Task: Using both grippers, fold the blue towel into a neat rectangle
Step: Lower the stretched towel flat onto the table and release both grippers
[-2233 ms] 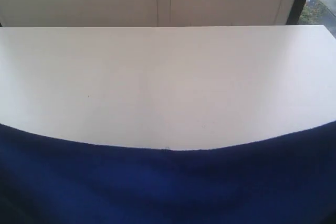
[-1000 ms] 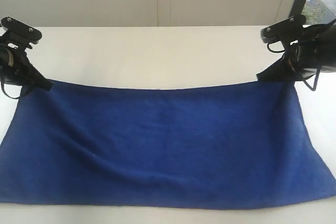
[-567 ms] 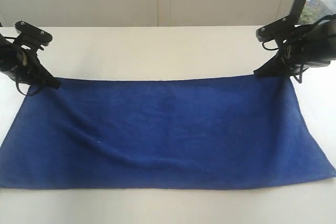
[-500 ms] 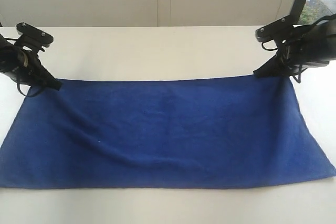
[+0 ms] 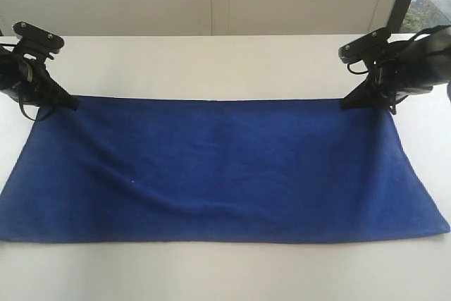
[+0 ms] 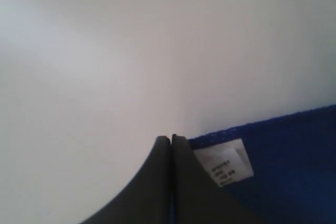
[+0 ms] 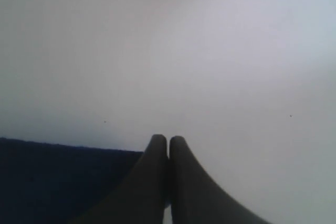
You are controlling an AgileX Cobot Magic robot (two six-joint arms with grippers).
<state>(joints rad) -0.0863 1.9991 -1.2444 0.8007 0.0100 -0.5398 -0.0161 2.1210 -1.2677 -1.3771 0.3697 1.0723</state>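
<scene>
You have L gripper [image 5: 71, 105] and R gripper [image 5: 346, 105] each clamped on a far towel [image 5: 225, 167] corner, so it lies flat on table [image 5: 211, 68] for folding.

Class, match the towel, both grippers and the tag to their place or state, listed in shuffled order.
1 blue towel
2 left gripper
3 right gripper
4 white tag

A shut on towel's far right corner
B spread on the table
C beside the left gripper's jaws
D shut on towel's far left corner

Pairs: 1-B, 2-D, 3-A, 4-C
</scene>
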